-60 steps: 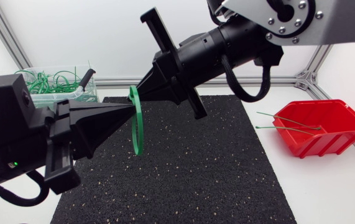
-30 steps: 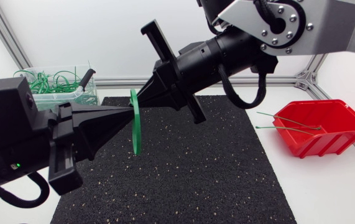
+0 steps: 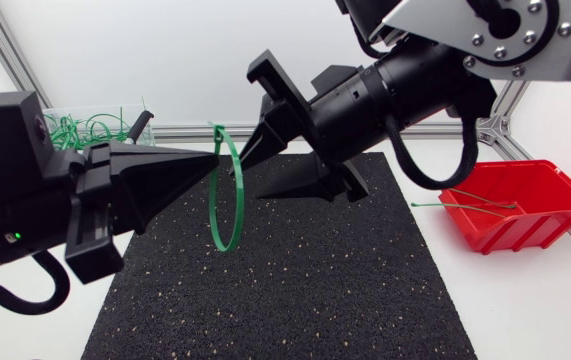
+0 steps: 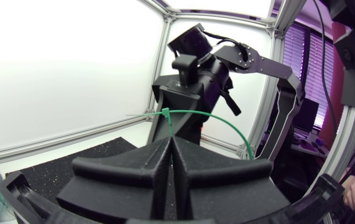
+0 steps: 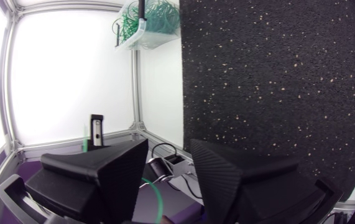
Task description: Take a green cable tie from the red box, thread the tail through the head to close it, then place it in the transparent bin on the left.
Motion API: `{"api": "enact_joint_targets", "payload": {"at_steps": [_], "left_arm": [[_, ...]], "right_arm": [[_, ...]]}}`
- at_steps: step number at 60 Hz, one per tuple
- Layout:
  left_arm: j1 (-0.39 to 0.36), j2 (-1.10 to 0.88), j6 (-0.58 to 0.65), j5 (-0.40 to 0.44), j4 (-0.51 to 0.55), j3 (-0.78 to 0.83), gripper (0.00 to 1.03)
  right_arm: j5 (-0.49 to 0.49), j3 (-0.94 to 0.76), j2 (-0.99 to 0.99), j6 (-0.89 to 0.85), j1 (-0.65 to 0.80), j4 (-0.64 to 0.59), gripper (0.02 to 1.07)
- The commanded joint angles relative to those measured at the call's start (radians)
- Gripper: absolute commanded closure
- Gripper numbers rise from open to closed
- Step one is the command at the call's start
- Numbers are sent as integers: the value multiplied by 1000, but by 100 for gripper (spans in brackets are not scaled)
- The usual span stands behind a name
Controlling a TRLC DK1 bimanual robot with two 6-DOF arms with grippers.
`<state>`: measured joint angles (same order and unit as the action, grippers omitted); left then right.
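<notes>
A closed green cable tie hangs as a loop above the black mat, and my left gripper is shut on its upper part. In the left wrist view the shut fingers pinch the tie just below its head, and the band arcs away ahead of them. My right gripper stands open just right of the loop, not touching it. Its fingers are spread wide, with a bit of green band low between them. The red box at the right holds two ties.
The transparent bin with several green ties sits at the back left, partly hidden behind my left arm; the right wrist view shows the bin beyond the mat. An aluminium frame runs along the table's back.
My right gripper has opened, let go of the tie and drawn back to the right. The loop now hangs from my left gripper alone and has turned to face the head view.
</notes>
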<state>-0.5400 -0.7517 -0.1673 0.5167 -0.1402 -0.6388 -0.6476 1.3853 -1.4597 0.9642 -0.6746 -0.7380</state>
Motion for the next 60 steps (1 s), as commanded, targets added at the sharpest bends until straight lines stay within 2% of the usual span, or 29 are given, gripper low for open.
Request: {"api": "enact_joint_targets", "payload": {"at_steps": [1,4,9,13,17,21,26,33,38,42,49,53,60], "left_arm": [[17,-49,51,-18,65,-93,100],[14,-77,81,-41,134,-127,100],[14,-104,111,-83,189,-153,100],[32,-106,124,-92,228,-171,100],[92,-106,144,-99,292,-216,100],[143,-104,167,-103,350,-260,100],[221,-117,213,-121,433,-329,100],[368,-179,296,-179,550,-470,100],[485,-239,330,-187,562,-552,100],[607,-333,357,-187,582,-662,100],[735,-463,373,-187,573,-800,100],[778,-531,380,-195,564,-857,100],[792,-663,408,-294,518,-918,100]], "right_arm": [[42,-9,6,-107,15,-57,16],[89,-15,6,-142,24,-77,15],[132,-25,7,-176,50,-98,15],[187,-29,9,-220,66,-112,9],[282,-42,21,-262,86,-113,9],[310,-54,36,-275,112,-115,9],[391,-75,62,-317,129,-116,8],[459,-103,99,-351,159,-116,8],[546,-121,128,-384,161,-106,7],[628,-144,154,-423,161,-75,7],[701,-167,183,-463,162,-64,7],[726,-184,203,-481,162,-54,7],[743,-209,233,-495,162,-54,7]]}}
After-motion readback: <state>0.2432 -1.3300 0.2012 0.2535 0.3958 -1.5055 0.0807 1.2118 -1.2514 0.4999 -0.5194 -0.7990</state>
